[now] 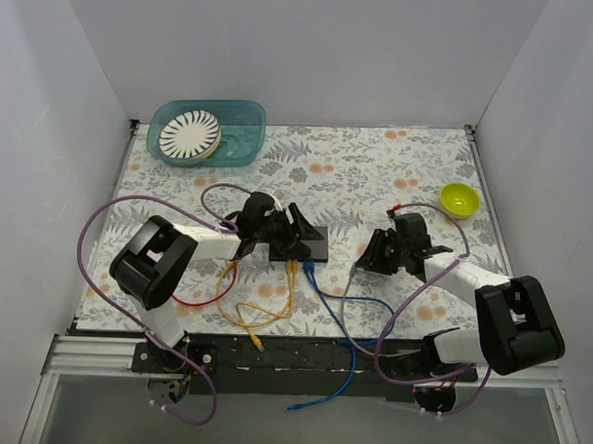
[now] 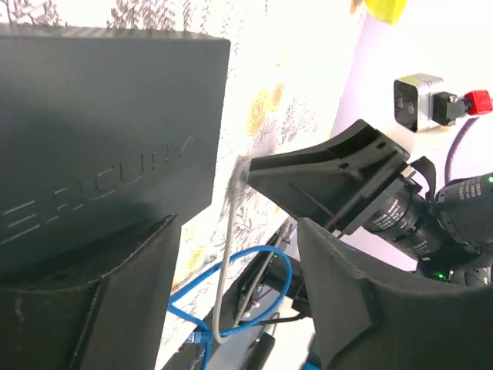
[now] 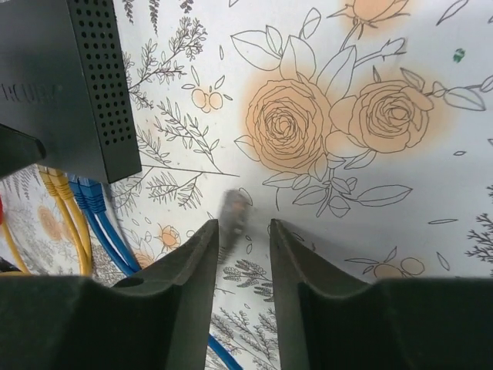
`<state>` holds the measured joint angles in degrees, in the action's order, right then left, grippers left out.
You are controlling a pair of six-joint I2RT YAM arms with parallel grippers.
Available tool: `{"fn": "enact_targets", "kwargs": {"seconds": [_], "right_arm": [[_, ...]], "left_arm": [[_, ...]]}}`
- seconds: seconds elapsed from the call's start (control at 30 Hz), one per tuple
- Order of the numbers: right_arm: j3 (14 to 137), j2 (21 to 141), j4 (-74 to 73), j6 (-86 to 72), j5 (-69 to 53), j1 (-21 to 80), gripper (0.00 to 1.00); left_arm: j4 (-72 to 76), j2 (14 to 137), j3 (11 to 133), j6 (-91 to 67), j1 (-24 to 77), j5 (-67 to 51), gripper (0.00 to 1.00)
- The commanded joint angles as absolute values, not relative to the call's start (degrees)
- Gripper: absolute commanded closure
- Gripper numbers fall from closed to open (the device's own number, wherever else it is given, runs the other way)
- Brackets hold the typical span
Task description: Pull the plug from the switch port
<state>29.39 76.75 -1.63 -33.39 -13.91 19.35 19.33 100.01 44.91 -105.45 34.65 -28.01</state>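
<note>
The black switch lies mid-table; it also shows in the left wrist view and the right wrist view. Yellow plugs and blue plugs sit in its near-edge ports. My left gripper is over the switch, open, its left finger over the box top. My right gripper is open to the right of the switch. A grey plug, blurred, is free of the switch at my right fingertips, not clamped; it also shows in the left wrist view.
A teal tub holding a striped plate stands at the back left. A yellow-green bowl sits at the right edge. Yellow, blue and grey cables loop over the near table edge. White walls enclose three sides.
</note>
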Motion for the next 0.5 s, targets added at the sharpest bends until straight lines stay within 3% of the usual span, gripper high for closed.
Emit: {"fn": "enact_targets", "kwargs": {"seconds": [0.0,0.17,0.47], "right_arm": [[31.4,73.8,-0.5,-32.3,-13.1,19.9,0.55],[37.5,77.1,-0.7,-31.7,-15.5,25.6,0.48],[40.3,86.0,7.5,-32.9,-22.5,35.0,0.51]], "left_arm": [[14.0,94.7,47.7,-101.9,33.9,-25.4,0.37],[8.0,93.3,48.3,-101.5,32.5,-21.5,0.32],[2.6,92.9,43.6,-102.2,28.6,-19.4,0.32]]}}
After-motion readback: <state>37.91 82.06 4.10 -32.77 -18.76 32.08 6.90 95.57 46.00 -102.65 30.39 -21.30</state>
